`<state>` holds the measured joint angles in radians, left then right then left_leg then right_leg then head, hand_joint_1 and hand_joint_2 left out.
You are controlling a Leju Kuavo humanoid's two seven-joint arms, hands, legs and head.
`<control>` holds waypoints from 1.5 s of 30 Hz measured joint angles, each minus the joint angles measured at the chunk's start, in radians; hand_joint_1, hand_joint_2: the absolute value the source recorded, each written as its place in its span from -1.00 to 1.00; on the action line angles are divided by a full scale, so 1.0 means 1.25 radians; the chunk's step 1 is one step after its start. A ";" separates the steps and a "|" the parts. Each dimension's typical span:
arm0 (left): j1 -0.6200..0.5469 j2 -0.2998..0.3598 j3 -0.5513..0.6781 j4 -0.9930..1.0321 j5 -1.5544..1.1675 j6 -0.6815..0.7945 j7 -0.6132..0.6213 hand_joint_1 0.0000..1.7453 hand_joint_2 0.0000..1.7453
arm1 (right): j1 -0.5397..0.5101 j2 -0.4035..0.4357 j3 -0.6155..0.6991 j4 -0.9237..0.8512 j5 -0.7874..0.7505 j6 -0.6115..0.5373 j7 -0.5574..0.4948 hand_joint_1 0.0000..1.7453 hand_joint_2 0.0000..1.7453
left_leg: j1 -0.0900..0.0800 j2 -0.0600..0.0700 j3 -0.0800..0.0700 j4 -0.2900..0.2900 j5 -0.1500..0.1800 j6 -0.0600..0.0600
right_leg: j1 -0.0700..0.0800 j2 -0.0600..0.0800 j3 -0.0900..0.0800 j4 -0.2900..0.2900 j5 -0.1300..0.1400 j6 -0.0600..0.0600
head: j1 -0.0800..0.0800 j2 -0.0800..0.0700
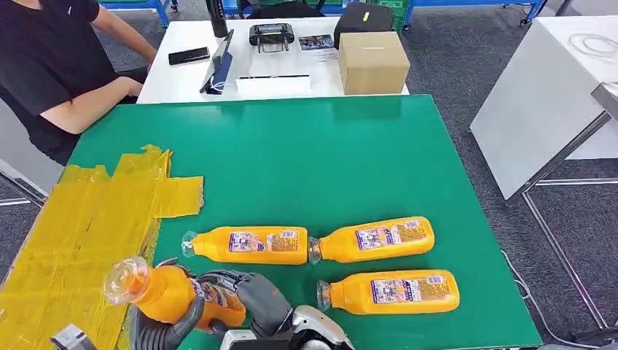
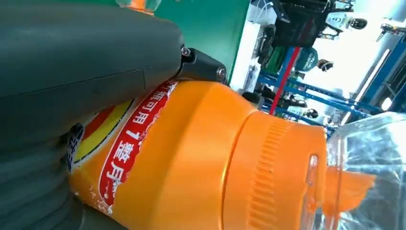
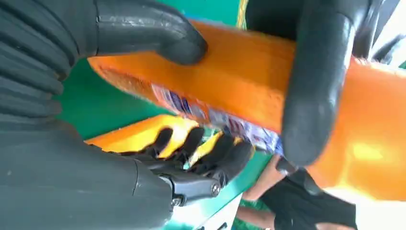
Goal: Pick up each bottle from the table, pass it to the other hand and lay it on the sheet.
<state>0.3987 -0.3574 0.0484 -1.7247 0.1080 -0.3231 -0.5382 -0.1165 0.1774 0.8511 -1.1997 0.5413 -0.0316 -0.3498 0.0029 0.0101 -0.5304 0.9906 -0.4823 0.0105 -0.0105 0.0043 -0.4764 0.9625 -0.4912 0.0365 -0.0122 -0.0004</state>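
While 3 full orange bottles lie on the table, both hands hold another bottle.

The green table carries a yellow sheet at its left edge and three orange bottles lying on their sides toward its near right.

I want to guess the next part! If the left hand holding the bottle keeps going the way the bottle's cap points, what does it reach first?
Probably the yellow sheet: the left hand holds the orange bottle with its cap toward it. Height is unclear, so it may pass above.
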 measured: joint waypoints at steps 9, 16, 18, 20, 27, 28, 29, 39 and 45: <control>-0.003 0.000 0.026 -0.048 -0.181 0.136 -0.069 1.00 1.00 | 0.047 -0.029 -0.039 -0.125 0.045 -0.101 0.047 -1.00 -1.00 | 0.000 0.000 0.000 0.000 0.000 0.000 | 0.000 0.000 -0.001 0.000 0.000 0.000 | 0.000 0.000; -0.006 0.000 0.060 -0.082 -0.264 0.212 -0.099 1.00 1.00 | 0.099 -0.059 -0.078 -0.224 0.053 -0.121 0.059 -1.00 1.00 | 0.000 0.000 -0.001 0.000 0.000 0.000 | 0.000 -0.001 0.000 0.000 0.000 0.000 | -0.001 0.000; -0.010 0.000 0.074 -0.090 -0.367 0.305 -0.118 1.00 1.00 | 0.114 -0.064 -0.093 -0.251 0.054 -0.125 0.074 -1.00 1.00 | 0.000 -0.001 -0.001 0.000 0.000 0.000 | 0.000 -0.001 0.000 0.000 0.000 0.000 | 0.000 0.000; -0.017 0.000 0.094 -0.101 -0.524 0.441 -0.125 1.00 1.00 | 0.119 -0.073 -0.116 -0.277 0.028 -0.100 0.093 -1.00 1.00 | 0.000 -0.001 -0.001 0.000 0.000 0.000 | 0.000 -0.001 0.000 0.000 0.000 0.000 | -0.001 0.000; -0.041 0.001 0.117 -0.093 -0.860 0.618 -0.064 1.00 1.00 | 0.109 -0.106 -0.174 -0.302 -0.021 -0.040 0.107 -1.00 1.00 | 0.000 -0.001 -0.001 0.000 0.000 0.000 | 0.000 -0.002 0.000 0.000 0.000 0.000 | -0.001 0.000; -0.049 0.003 0.117 -0.081 -0.930 0.636 -0.033 1.00 1.00 | 0.101 -0.112 -0.174 -0.301 -0.024 -0.031 0.113 -1.00 1.00 | 0.000 -0.001 -0.001 0.000 0.000 0.000 | 0.000 -0.002 0.000 0.000 0.000 0.000 | 0.000 0.000; -0.058 0.009 0.114 -0.061 -1.006 0.653 0.009 1.00 1.00 | 0.088 -0.118 -0.175 -0.298 -0.030 -0.019 0.121 -1.00 1.00 | 0.000 -0.001 -0.001 0.000 0.000 0.001 | 0.000 -0.002 0.000 0.000 0.000 0.000 | 0.000 0.000; -0.144 0.139 0.050 0.228 -1.225 0.651 0.196 1.00 1.00 | -0.052 -0.139 -0.175 -0.182 -0.064 0.037 0.150 -1.00 1.00 | 0.000 -0.001 -0.001 0.000 0.001 0.000 | 0.000 -0.002 0.001 0.001 0.000 0.000 | -0.001 0.000; -0.186 0.196 0.027 0.324 -1.195 0.624 0.175 -1.00 1.00 | -0.093 -0.141 -0.172 -0.135 -0.071 0.042 0.152 -1.00 1.00 | 0.000 -0.004 -0.001 0.000 0.001 0.001 | 0.000 -0.005 0.002 0.000 0.000 0.000 | -0.001 0.000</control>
<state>0.1657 -0.1121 0.0828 -1.3196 -1.3863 0.4575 -0.3200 -0.2321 0.0015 0.6363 -1.3684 0.4524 0.0214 -0.1595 0.0023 0.0056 -0.5313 0.9905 -0.4804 0.0113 -0.0108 -0.0024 -0.4734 0.9630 -0.4913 0.0366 -0.0129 -0.0004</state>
